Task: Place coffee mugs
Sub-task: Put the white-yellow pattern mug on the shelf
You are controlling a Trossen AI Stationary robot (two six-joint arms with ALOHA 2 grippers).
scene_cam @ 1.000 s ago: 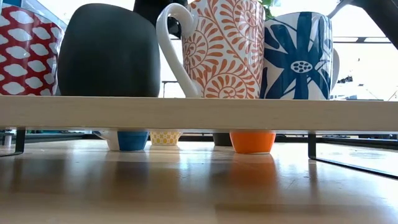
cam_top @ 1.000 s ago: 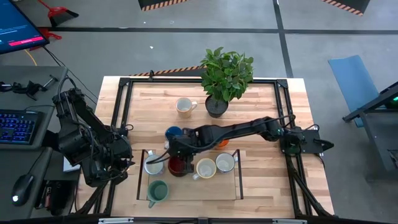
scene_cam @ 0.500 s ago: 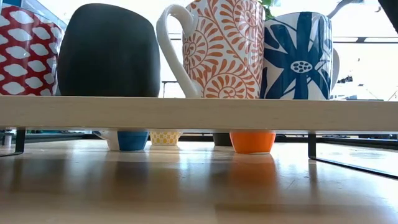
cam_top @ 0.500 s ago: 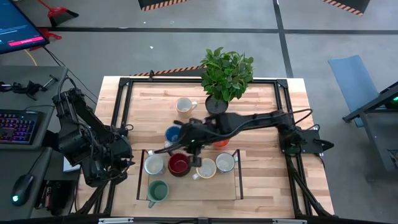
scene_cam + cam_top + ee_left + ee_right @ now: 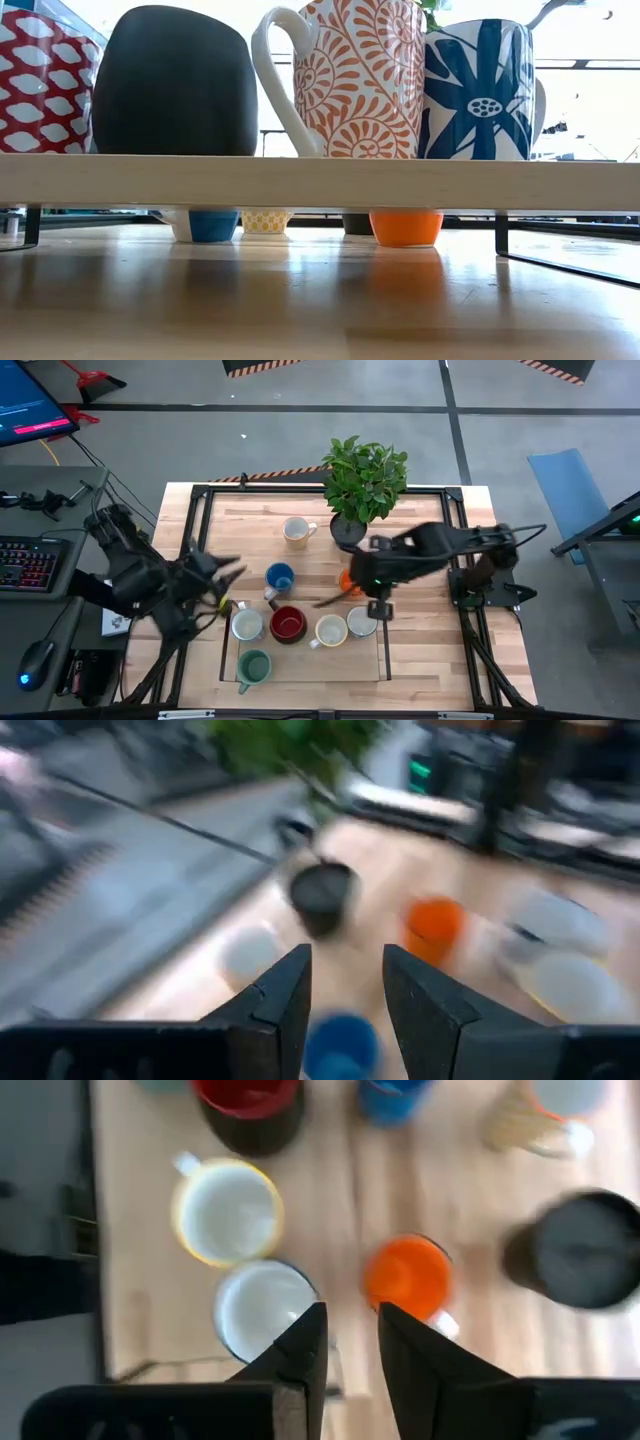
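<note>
Four mugs stand in a row on a raised wooden shelf (image 5: pixel 300 672): white (image 5: pixel 247 625), dark red (image 5: pixel 287 624), cream (image 5: pixel 330 630) and white (image 5: pixel 362 622). A teal mug (image 5: pixel 253 666) stands nearer on the shelf. A blue mug (image 5: pixel 280 577), an orange mug (image 5: pixel 405 1277) and a cream mug (image 5: pixel 297 530) stand on the table beyond the shelf. My left gripper (image 5: pixel 347 985) is open and empty, left of the blue mug (image 5: pixel 340 1045). My right gripper (image 5: pixel 352 1335) is open and empty above the orange mug and the right white mug (image 5: pixel 265 1308).
A dark pot with a leafy plant (image 5: pixel 362 485) stands at the table's far middle. A black frame (image 5: pixel 200 520) rims the table. In the low view the shelf board (image 5: pixel 320 182) bears the patterned mugs, and the mug bases beyond show under it.
My right gripper has drawn back from over the dark red mug on the shelf toward the table's right, past the orange mug. The red mug stays on the shelf. My left arm has swung out from the table's left edge toward the blue mug.
</note>
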